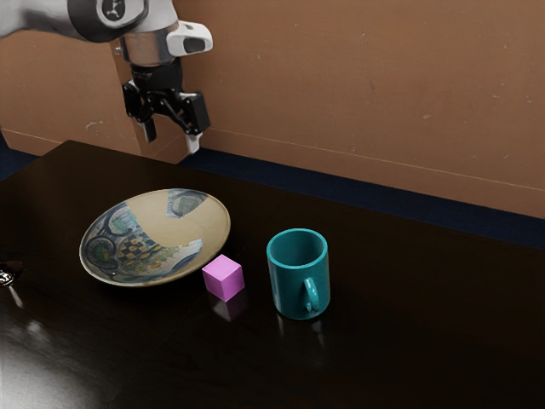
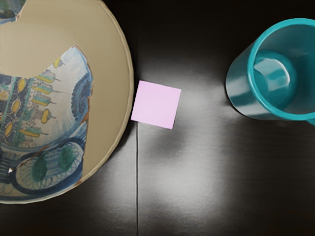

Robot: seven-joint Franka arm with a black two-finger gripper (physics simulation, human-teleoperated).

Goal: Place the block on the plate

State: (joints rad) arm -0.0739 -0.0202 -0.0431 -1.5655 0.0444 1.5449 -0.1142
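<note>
High above the table, my gripper (image 1: pixel 172 141) stands open, its two fingers apart with nothing between them. The pink block (image 1: pixel 223 278) rests on the dark table right beside the rim of the patterned plate (image 1: pixel 169 223), on the side facing the mug. From above, the wrist view has the block (image 2: pixel 156 104) near its middle, close against the edge of the plate (image 2: pixel 107 59). Whether block and rim touch, I cannot tell. The plate is a wide, shallow dish with a tan, blue and yellow pattern, and it holds nothing.
A teal mug (image 1: pixel 298 277) stands upright near the block, on the side away from the plate; the wrist view has this mug (image 2: pixel 241 91) too. At the exterior view's left edge lies a small shiny object (image 1: pixel 9 273). A brown wall (image 1: pixel 366 94) rises behind the table.
</note>
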